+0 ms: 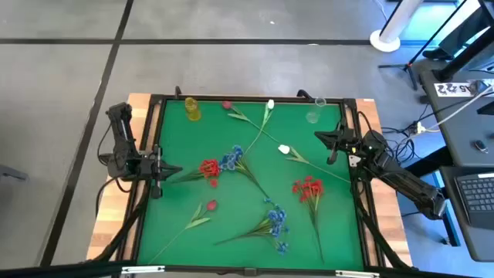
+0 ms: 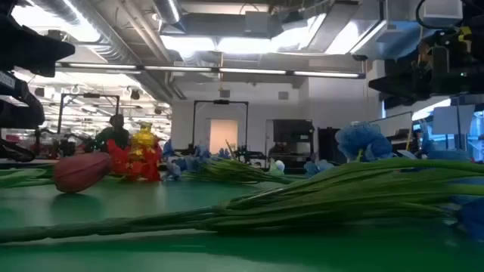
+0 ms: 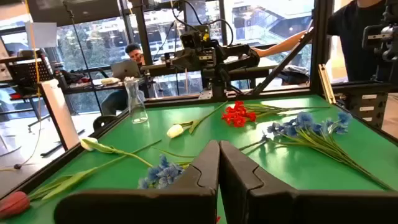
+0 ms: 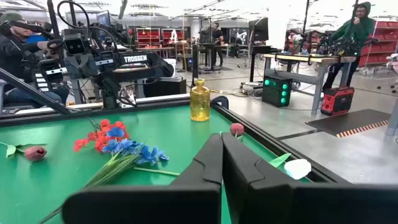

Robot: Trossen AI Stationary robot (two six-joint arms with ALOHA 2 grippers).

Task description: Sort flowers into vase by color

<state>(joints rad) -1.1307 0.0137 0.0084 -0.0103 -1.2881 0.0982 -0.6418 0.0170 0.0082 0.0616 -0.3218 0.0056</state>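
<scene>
Long green-stemmed flowers lie flat on the green mat (image 1: 177, 139). There are a red cluster (image 1: 209, 167) and a blue cluster (image 1: 231, 160) at centre left. Another red cluster (image 1: 307, 188) lies at right, and another blue cluster (image 1: 275, 220) lies near the front. There are also red-pink tulip buds (image 1: 210, 205) (image 1: 226, 105) and white tulip buds (image 1: 270, 104) (image 1: 284, 150). A yellow vase (image 1: 191, 108) and a clear vase (image 1: 313, 116) stand at the far edge. My left gripper (image 1: 160, 171) is shut and empty at the left edge. My right gripper (image 1: 333, 139) is shut and empty at the right edge.
A dark raised frame (image 1: 255, 99) borders the mat. Wooden table margins (image 1: 116, 224) lie outside it. People sit and stand in the room beyond the table (image 4: 357, 25). Open green mat lies between the flowers at the near left (image 1: 166, 216).
</scene>
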